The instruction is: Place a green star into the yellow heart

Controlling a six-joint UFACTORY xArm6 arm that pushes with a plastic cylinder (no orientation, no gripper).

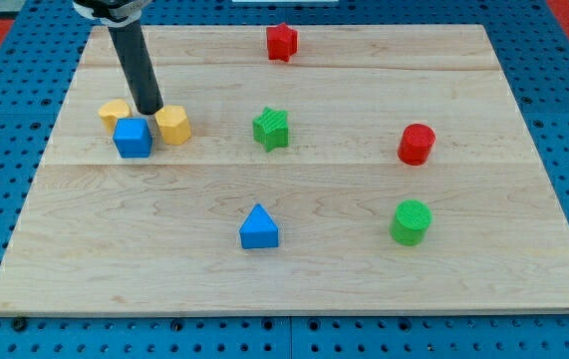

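Observation:
A green star [272,129] sits a little above the board's middle. Two yellow blocks lie at the view's left: a yellow heart [115,112] and a yellow hexagon-like block [173,125], with a blue cube [133,138] between and just below them. My tip [148,110] stands between the two yellow blocks, just above the blue cube, close to all three. The green star is well to the right of my tip, apart from it.
A red star-like block [282,41] is at the top centre. A red cylinder [416,144] and a green cylinder [411,221] are at the right. A blue triangle [258,228] is at the lower centre. The wooden board [294,279] lies on a blue pegboard.

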